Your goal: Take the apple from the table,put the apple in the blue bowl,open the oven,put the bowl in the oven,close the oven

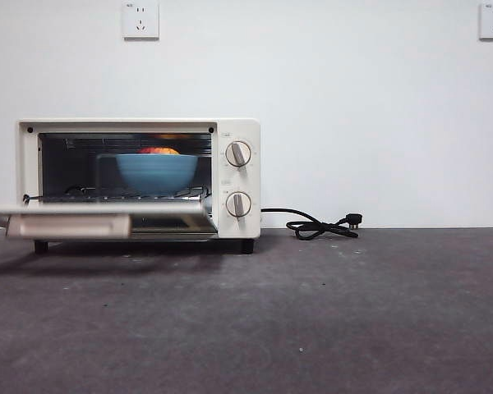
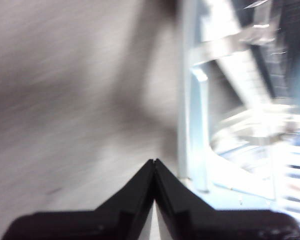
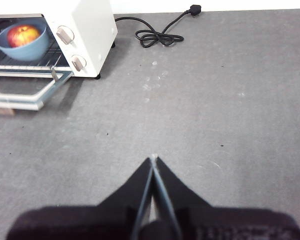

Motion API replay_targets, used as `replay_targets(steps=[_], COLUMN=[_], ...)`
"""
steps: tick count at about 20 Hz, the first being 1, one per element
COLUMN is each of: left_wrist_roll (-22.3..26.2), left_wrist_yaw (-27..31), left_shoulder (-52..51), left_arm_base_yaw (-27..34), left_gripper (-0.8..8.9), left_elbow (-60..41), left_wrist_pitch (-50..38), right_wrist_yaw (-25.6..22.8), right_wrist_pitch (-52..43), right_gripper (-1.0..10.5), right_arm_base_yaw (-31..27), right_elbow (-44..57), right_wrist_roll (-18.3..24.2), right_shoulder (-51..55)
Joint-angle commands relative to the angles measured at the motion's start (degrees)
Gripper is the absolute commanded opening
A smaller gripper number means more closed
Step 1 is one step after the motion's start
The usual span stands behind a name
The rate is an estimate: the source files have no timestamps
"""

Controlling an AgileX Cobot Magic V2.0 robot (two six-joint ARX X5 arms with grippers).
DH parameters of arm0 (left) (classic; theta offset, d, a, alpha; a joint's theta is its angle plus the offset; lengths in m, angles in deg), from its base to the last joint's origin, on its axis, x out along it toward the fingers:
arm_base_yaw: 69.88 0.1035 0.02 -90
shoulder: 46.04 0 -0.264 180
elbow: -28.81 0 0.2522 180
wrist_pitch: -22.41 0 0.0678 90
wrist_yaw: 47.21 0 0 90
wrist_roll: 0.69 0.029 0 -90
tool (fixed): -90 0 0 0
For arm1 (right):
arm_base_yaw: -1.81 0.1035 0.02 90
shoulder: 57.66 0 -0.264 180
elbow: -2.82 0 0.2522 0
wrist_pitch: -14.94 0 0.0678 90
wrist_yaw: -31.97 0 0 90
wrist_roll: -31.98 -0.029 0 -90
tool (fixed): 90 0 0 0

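Observation:
The cream oven (image 1: pixel 234 131) stands at the back left of the table (image 1: pixel 312 320) with its door (image 1: pixel 99 215) swung down flat. On the rack inside sits the blue bowl (image 1: pixel 157 172) with the red apple (image 1: pixel 158 151) showing above its rim. From the right wrist view the bowl (image 3: pixel 21 47) and apple (image 3: pixel 23 35) are seen in the open oven (image 3: pixel 90 30). My left gripper (image 2: pixel 154 162) is shut and empty, close beside the blurred door edge (image 2: pixel 192 125). My right gripper (image 3: pixel 153 160) is shut and empty over bare table (image 3: pixel 200 125), far from the oven.
A black cord with its plug (image 1: pixel 324 226) lies coiled on the table right of the oven, also seen as the cord (image 3: pixel 157 36) in the right wrist view. Two wall sockets (image 1: pixel 140 20) sit high on the white wall.

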Motion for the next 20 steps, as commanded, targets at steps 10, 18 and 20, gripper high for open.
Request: replay_targets(steps=[10,18,20], left_wrist_roll=[-23.91,-31.23,-31.52], left_wrist_yaw=[-9.20,-8.48,-9.01], left_shoulder=[-0.42,-0.42,-0.42], left_arm_base_yaw=[-2.01,-5.03,-5.86], left_gripper=[-0.08,-0.08,-0.08], left_elbow=[-0.15,6.78,9.31], left_wrist_pitch=[-24.50,-32.33,-31.65], right_wrist_yaw=[-1.11,-2.84,-4.11], right_wrist_pitch=[0.02,0.24,0.26], right_gripper=[-0.1,-0.1,-0.1], right_arm_base_yaw=[0.00,0.00,0.00], right_elbow=[0.35,0.35,0.35], right_wrist_roll=[-0.66,-0.68,-0.66], right_shoulder=[-0.11,-0.11,-0.11])
